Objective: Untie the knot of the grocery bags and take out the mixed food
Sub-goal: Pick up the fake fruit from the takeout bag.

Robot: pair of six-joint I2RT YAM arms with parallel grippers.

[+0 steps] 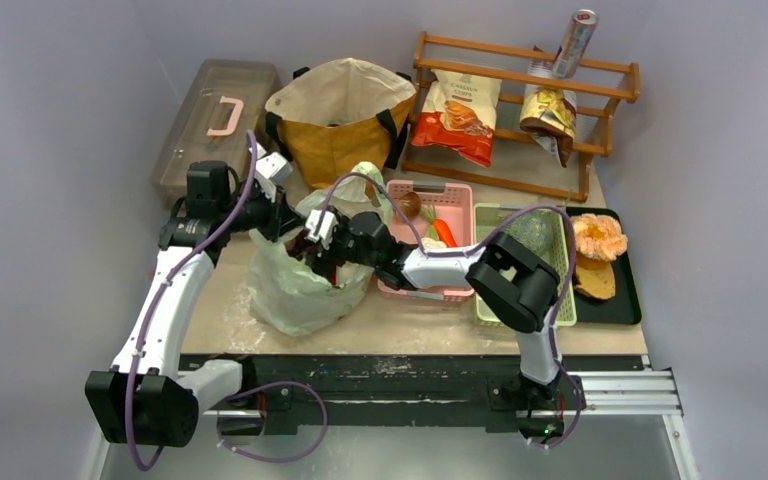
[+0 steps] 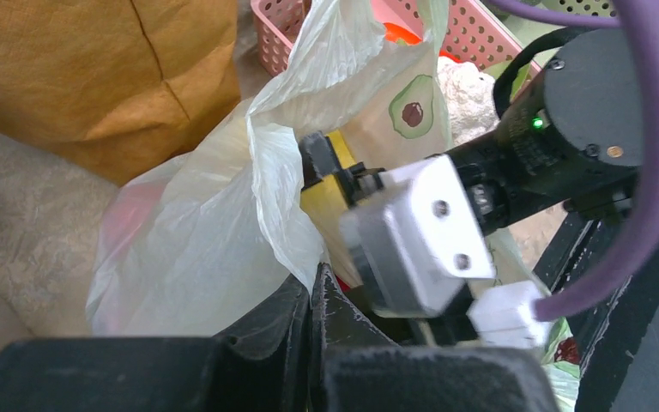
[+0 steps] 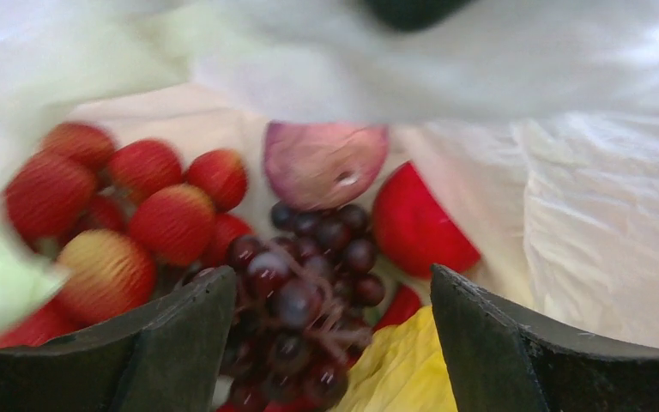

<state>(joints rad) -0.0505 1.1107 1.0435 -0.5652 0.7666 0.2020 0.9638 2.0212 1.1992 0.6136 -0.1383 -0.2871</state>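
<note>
Pale-green plastic bag (image 3: 609, 215) holds grapes (image 3: 309, 266), onion (image 3: 324, 163), red fruits (image 3: 137, 215).

bag (image 2: 206, 223) mouth: filled by right hand (image 3: 330, 287) | below: grapes (image 3: 309, 257) (seemingly untouched)

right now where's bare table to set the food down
Best is the bare strip of table along the near edge, in front of the pink basket and green basket. A smaller patch lies left of the pale-green plastic bag, beside the left arm. The middle row is crowded, and the tote and wooden rack fill the back.
</note>
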